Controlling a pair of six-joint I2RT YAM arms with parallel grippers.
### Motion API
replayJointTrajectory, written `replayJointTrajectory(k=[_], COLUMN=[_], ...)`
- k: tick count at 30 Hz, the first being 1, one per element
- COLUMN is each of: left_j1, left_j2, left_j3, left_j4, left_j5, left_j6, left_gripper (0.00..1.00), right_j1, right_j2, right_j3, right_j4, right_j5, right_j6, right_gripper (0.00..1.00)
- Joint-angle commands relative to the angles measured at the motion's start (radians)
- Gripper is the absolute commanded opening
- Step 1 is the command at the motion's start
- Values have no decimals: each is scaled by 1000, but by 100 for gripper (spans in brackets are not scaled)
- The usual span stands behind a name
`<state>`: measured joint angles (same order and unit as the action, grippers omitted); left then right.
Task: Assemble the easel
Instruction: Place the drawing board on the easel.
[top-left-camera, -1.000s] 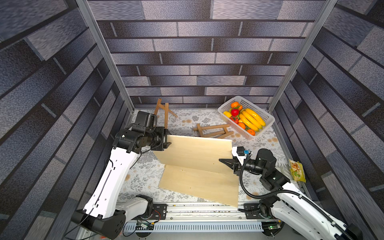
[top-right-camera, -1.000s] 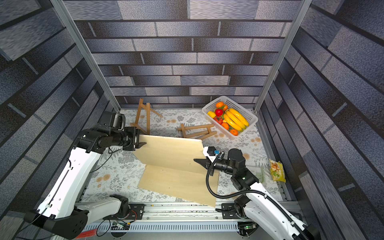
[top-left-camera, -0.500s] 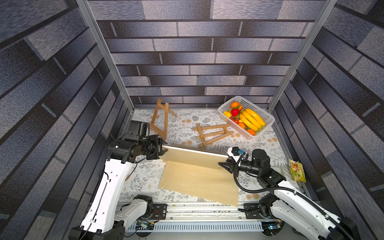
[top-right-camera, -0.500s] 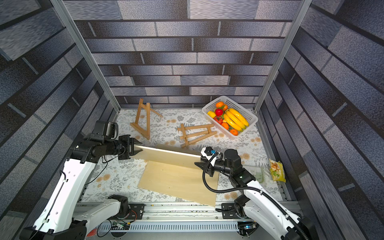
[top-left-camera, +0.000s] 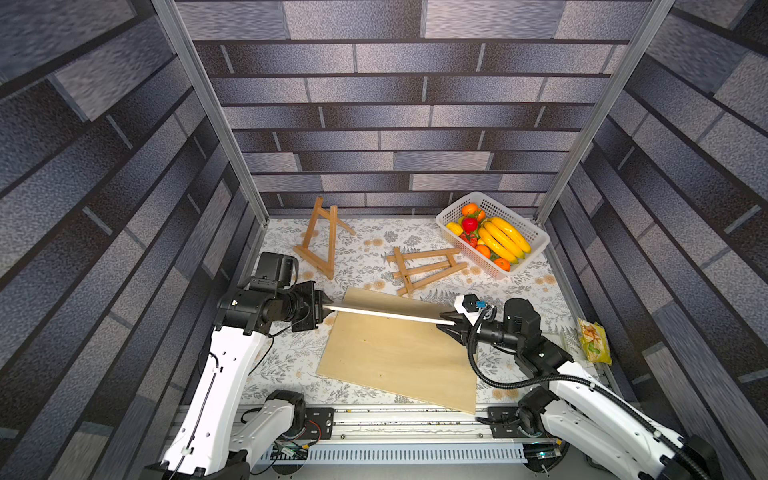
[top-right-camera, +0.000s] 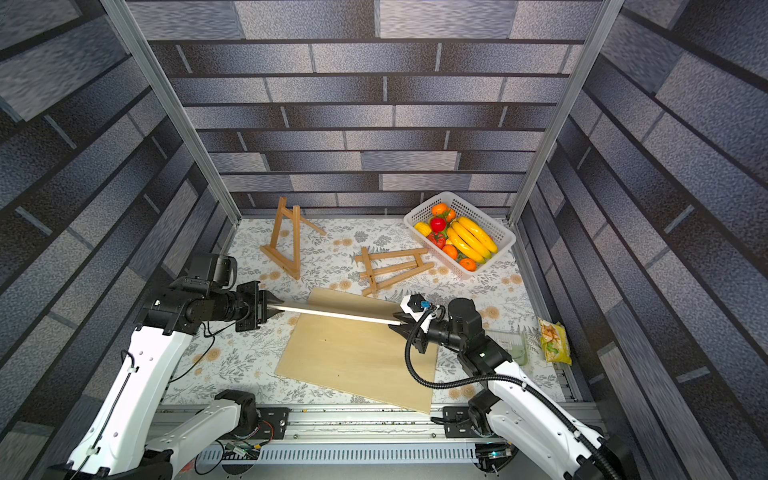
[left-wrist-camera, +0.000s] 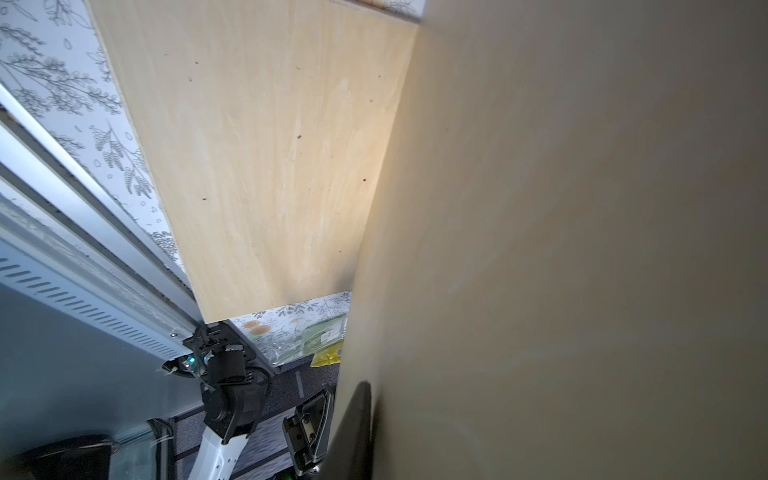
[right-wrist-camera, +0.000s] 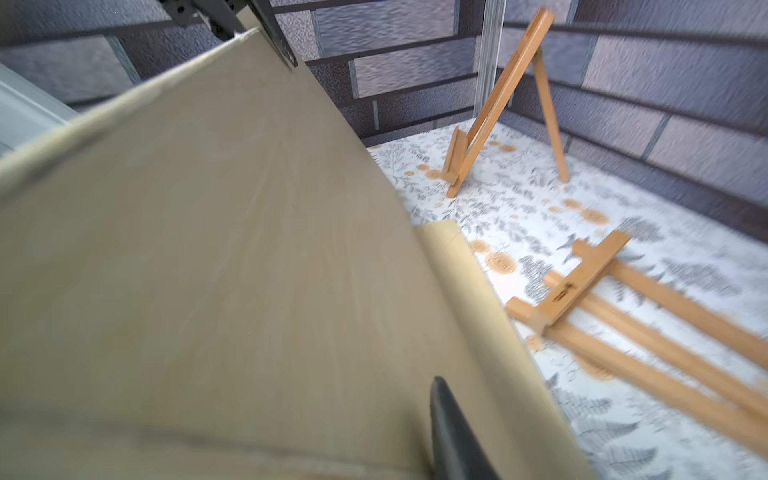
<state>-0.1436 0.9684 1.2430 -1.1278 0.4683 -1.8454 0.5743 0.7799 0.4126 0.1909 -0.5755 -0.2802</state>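
Having been swung up from a slant a second ago, when its broad face was shown to both top views, the held plywood board is now presented edge-on as a thin pale line between the two arms. It is clenched at one end by the left tool and at the other by the right tool; in each wrist view a dark finger is seen pressed flat against the panel's face. The board has also been brought a little nearer the front. It is now carried above the far strip of a second plywood sheet, which lies flat on the bench. Whether the lower edge touches that sheet cannot be told.

The easels are left untouched. The standing easel is set open near the back corner, behind the left tool and well apart from the board. The folded easel lies flat between it and the fruit basket, just beyond the far edge of the flat sheet.

From the upright turn it is judged that the panel has been readied for seating on an easel ledge. A joint carry toward the back would still be needed, with both grips kept level so that the thin sheet is not twisted.
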Motion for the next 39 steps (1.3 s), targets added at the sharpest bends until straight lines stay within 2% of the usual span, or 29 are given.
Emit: replayJointTrajectory(k=[1,10,12,17,21,22,23,24,30,31,34,38,39], left_j1=[1,37,61,127,128,125,123,119,101,94,75,71,71], left_j2=[-30,-66,-78,-78,-34,-25,-18,-14,-7,-5,-1,-5,-8], left_j3=[4,-8,-42,-67,-46,-40,-36,-34,-35,-41,-54,-70,-75], left_j4=[-24,1,25,78,94,92,95,94,98,108,131,150,152], left_j5=[25,31,49,82,101,104,105,103,97,97,93,99,103], left_j6=[-25,-35,-35,-29,-9,-5,-2,-4,-15,-23,-37,-47,-50], left_gripper=[15,18,23,25,20,19,18,18,18,18,18,18,18], right_j1=[53,98,98,97,106,110,115,118,150,159,180,207,212], right_j2=[44,92,96,94,123,128,135,143,230,247,284,317,322], right_j3=[63,111,122,149,202,214,225,236,277,280,284,290,292], right_j4=[-5,47,38,6,-22,-23,-25,-27,59,88,152,186,189], right_j5=[-95,-81,-93,-130,-216,-222,-223,-221,-232,-230,-228,-214,-213], right_j6=[195,239,249,275,282,274,267,255,244,252,273,270,269], right_gripper=[0,0,0,0,0,4,14,17,19,21,38,40,37])
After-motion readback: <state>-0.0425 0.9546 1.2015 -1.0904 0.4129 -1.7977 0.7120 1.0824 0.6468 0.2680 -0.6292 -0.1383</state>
